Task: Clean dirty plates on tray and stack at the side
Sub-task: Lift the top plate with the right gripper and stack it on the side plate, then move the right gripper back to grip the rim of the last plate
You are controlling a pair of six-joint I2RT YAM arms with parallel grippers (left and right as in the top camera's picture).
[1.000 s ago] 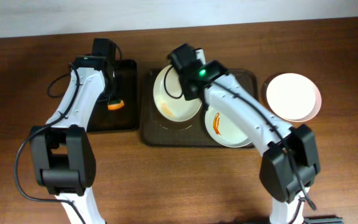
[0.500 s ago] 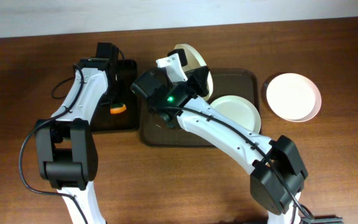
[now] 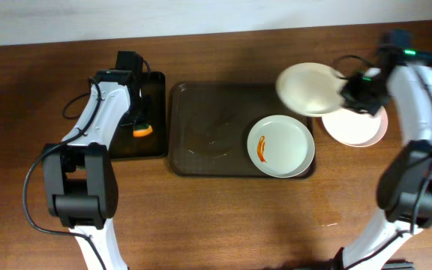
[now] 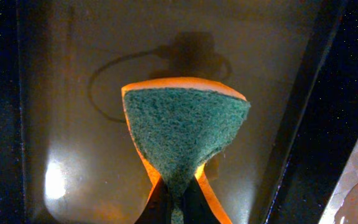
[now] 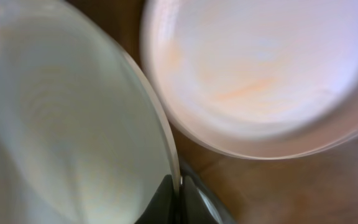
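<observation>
Right end effector (image 3: 349, 88) clamped on the rim of a plain round white plate (image 3: 306, 86), held aloft beside a second plain white plate (image 3: 362, 129) at the right edge of the surface (image 3: 276, 217). A sauce-streaked white plate (image 3: 280, 146) lies at the right end of the dark brown rectangular tray (image 3: 201, 127). Left end effector (image 4: 178, 204) pinches a green-and-orange sponge (image 4: 182, 134)
</observation>
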